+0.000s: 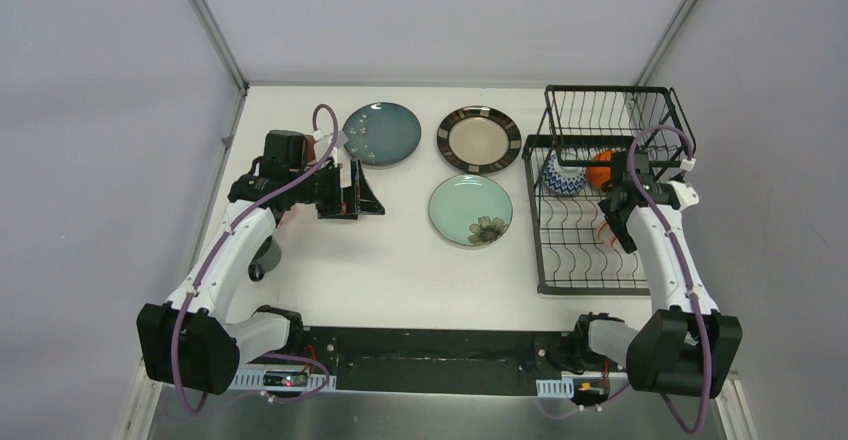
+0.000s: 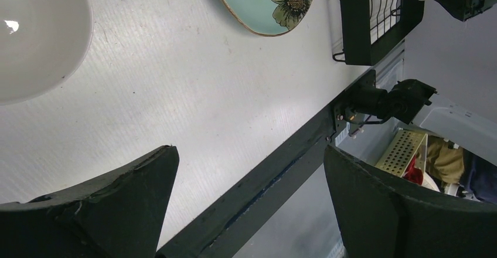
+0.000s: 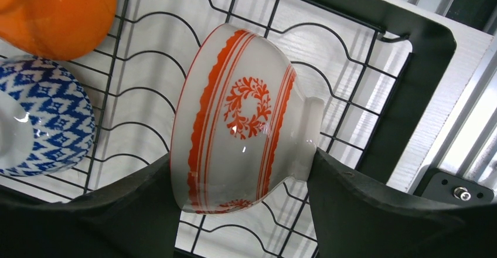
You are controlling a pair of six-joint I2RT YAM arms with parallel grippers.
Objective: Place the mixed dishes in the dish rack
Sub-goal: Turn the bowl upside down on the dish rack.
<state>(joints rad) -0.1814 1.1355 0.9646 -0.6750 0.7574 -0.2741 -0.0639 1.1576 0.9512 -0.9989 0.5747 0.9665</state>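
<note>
1. top external view: the dish rack (image 1: pixel 541 222) stands at the right side of the table (image 1: pixel 400 270). a blue-patterned bowl (image 1: pixel 562 175) and an orange bowl (image 1: pixel 600 168) sit in its lower tray, just beside each other near the raised basket tier. three plates lie flat on the table left of the rack: the dark teal speckled plate (image 1: pixel 382 133) and the dark-rimmed beige plate (image 1: pixel 480 140) side by side at the back, and the mint green plate (image 1: pixel 470 209) nearer, close to the rack. the right gripper (image 1: pixel 612 222) hangs over the lower tray, nearer than the two bowls. the left gripper (image 1: pixel 352 190) is at the left of the table, beside the teal plate, jaws spread wide with nothing between them.
2. left wrist view: both fingers (image 2: pixel 117 211) stand far apart over bare table and grip nothing. a white bowl (image 2: pixel 35 35) sits at the upper left, apart from the fingers. the flowered edge of the mint green plate and a corner of the rack show along the top.
3. right wrist view: the right gripper is clamped on the red-patterned bowl (image 3: pixel 240 117), jaws partly spread. the bowl lies on its side, rim against one finger (image 3: pixel 88 223) and foot against the other, over the tray wires. whether it touches the wires i cannot tell. the orange and blue-patterned bowls sit to its left.
</note>
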